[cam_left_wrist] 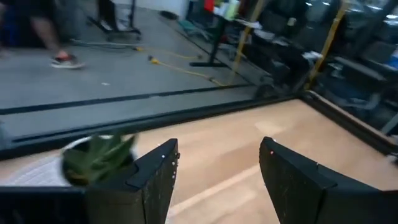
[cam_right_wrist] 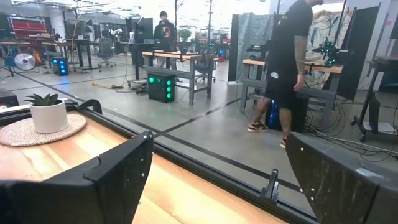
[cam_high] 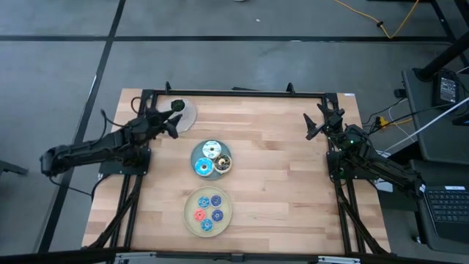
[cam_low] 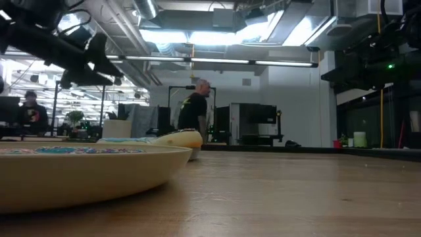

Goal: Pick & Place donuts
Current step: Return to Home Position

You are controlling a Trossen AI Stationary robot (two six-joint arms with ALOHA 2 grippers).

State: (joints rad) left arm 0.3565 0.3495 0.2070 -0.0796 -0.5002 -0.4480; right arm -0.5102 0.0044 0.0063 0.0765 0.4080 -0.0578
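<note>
Three larger donuts lie on a blue plate (cam_high: 195,155) at mid-table: a white-sprinkled one (cam_high: 212,150), a blue one (cam_high: 203,167) and a brown one (cam_high: 222,163). Several tiny blue donuts (cam_high: 216,200) and a red one (cam_high: 198,215) lie on a beige plate (cam_high: 189,203) nearer the table's near edge; its rim (cam_low: 79,172) fills the low view's left. My left gripper (cam_high: 174,125) (cam_left_wrist: 217,155) is open and hovers at the far left, away from both plates. My right gripper (cam_high: 314,125) (cam_right_wrist: 217,146) is open near the far right corner.
A small potted plant (cam_left_wrist: 99,158) (cam_right_wrist: 48,112) stands on a round mat (cam_high: 185,115) by the far edge, right beside my left gripper. A black frame (cam_high: 234,93) runs along the table's edges. Bare wood lies between the plates and my right arm. People stand in the room beyond.
</note>
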